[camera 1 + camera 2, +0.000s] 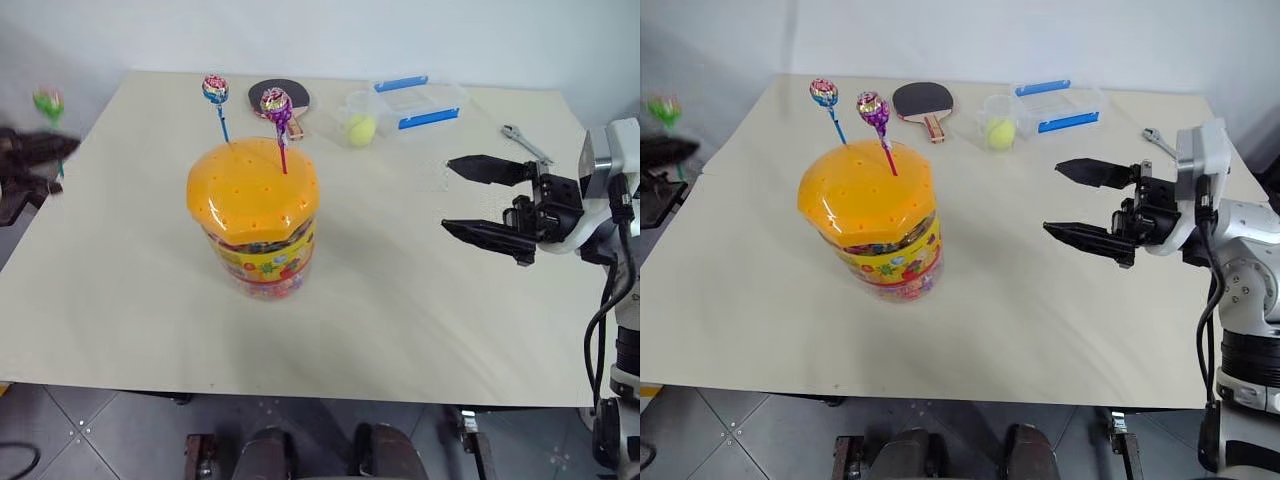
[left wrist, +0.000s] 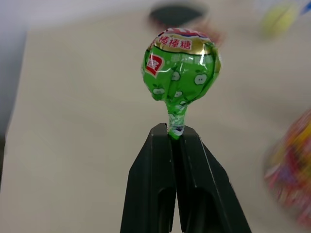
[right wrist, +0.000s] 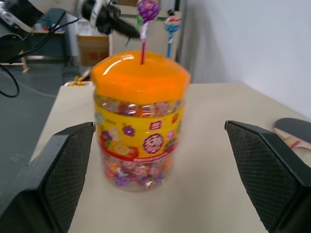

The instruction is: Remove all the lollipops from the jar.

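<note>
Nearest the viewer, the jar stands mid-bench with blue lollipop and purple-red lollipop upright in its orange lid. Left gripper, fingers shut on the green lollipop just below its head, holds it beyond the bench's left edge. Right gripper gapes empty beside the jar; an unsteadied jar may tip during the next pull.

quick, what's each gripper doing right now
Left gripper: jaws closed on the stick of the green lollipop, out past the table's left edge.
Right gripper: jaws wide open, holding nothing, facing the jar.
</note>
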You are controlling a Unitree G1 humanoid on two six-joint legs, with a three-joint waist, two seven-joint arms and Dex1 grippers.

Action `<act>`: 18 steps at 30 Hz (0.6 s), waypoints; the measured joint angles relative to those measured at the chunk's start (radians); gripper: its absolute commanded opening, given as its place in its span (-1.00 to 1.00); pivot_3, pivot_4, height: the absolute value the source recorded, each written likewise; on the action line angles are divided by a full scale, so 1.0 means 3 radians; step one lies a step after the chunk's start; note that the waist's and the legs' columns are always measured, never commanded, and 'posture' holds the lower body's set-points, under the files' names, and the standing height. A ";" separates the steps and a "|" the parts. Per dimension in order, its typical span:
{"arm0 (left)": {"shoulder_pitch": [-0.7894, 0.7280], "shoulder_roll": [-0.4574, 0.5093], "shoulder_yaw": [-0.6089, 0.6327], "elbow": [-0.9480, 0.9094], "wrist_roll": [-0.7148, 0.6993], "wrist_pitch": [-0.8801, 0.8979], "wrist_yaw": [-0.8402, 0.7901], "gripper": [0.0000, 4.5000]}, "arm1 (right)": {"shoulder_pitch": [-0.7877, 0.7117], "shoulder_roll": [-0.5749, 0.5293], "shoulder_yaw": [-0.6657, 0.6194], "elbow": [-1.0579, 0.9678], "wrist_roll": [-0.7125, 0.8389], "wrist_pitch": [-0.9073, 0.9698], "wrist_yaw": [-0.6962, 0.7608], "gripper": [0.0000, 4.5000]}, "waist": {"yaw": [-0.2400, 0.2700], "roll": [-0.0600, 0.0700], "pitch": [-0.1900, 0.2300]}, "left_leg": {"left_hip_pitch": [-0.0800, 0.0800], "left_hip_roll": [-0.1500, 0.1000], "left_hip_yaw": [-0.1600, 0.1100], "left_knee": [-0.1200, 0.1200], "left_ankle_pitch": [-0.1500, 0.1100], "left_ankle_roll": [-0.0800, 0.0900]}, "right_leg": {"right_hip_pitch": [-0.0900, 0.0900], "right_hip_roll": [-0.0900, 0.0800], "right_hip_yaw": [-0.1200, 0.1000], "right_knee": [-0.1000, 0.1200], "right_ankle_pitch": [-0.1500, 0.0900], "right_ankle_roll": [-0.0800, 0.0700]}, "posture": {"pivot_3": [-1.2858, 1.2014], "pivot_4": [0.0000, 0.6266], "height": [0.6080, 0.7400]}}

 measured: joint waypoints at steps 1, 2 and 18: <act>0.0139 0.0008 -0.0003 -0.0003 0.0030 0.0055 0.0030 -0.98 | -0.0005 -0.0005 0.0017 0.0004 0.0000 0.0012 0.0044 1.00 | -0.0003 0.0000 0.0000 | 0.0000 0.0000 0.0001 0.0000 0.0000 0.0000 | 0.0000 0.0000 0.0001 0.0000 0.0000 0.0000 | 0.03 -0.52 1.00; 0.0289 0.0008 -0.0016 0.0002 0.0075 0.0105 0.0050 -0.98 | -0.0009 -0.0016 0.0025 0.0015 0.0000 0.0021 0.0090 1.00 | -0.0004 0.0000 0.0000 | 0.0002 -0.0001 0.0004 -0.0001 0.0000 0.0000 | 0.0000 0.0000 0.0003 0.0000 0.0000 0.0000 | 0.03 -0.52 1.00; 0.0158 -0.0325 -0.0838 0.0666 0.0595 0.0638 0.0432 -0.12 | -0.0084 0.0065 0.0136 0.0102 -0.0104 -0.0029 0.0069 1.00 | -0.0006 -0.0009 0.0004 | 0.0000 -0.0001 0.0006 -0.0001 0.0000 -0.0001 | -0.0005 0.0001 0.0003 0.0002 0.0000 0.0000 | 0.03 -0.52 1.00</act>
